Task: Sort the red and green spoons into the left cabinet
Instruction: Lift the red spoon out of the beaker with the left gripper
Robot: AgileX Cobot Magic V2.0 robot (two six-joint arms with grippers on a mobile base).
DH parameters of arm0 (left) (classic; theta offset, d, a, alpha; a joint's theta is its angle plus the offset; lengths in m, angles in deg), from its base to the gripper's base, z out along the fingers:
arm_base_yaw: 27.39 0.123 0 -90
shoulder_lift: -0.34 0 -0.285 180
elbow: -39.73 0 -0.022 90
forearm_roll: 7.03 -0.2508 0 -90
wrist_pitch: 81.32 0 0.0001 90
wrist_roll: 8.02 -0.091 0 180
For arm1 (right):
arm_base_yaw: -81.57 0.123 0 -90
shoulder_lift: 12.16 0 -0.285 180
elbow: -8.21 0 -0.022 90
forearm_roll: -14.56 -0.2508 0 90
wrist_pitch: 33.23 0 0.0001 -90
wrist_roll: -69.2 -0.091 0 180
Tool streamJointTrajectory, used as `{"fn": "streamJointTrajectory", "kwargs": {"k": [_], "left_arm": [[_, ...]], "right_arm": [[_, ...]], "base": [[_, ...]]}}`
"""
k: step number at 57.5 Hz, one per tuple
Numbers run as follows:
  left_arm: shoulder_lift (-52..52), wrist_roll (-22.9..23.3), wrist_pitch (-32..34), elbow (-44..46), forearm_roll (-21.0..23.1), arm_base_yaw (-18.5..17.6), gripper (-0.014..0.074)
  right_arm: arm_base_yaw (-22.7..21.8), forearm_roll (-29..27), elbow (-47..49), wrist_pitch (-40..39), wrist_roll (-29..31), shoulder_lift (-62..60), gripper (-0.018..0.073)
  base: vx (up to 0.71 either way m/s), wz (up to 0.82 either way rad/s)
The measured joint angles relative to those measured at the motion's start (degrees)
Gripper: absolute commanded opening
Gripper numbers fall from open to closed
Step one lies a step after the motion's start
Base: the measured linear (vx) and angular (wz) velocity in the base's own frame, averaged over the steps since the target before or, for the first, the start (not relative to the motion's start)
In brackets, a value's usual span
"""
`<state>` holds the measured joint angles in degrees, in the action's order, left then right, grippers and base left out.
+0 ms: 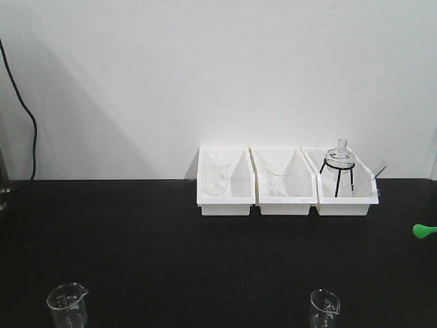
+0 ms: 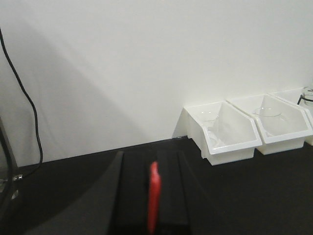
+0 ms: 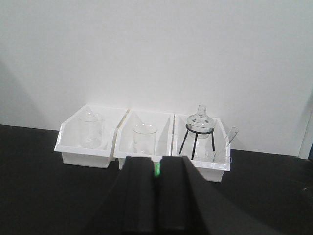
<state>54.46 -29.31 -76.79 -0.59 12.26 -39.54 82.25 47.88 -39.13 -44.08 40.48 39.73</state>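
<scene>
Left hand (image 2: pixel 150 159) clamped on red spoon (image 2: pixel 154 196), right hand (image 3: pixel 156 161) on green spoon (image 3: pixel 157 170). Carry red over bin (image 2: pixel 230 152) ahead-right; release low.

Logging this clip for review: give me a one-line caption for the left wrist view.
Left gripper holds a red spoon over the black table, white bins against the wall at right.

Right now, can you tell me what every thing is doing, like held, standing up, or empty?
left gripper, shut on the red spoon
right gripper, shut on the green spoon
left bin, holding the left-bin beaker, upright
middle bin, holding the middle-bin beaker, upright
right bin, holding a flask upright on a black stand
front left beaker, upright, empty
front right beaker, upright, empty
</scene>
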Motion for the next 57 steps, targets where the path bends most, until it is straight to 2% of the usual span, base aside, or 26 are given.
{"fn": "streamJointTrajectory", "kwargs": {"k": [57], "left_arm": [[-0.11,0.00,-2.08,-0.06,0.00,0.00,-0.0003]], "right_arm": [[0.00,0.00,0.00,-0.05,-0.13,0.00,-0.0003]], "base": [[0.00,0.00]]}}
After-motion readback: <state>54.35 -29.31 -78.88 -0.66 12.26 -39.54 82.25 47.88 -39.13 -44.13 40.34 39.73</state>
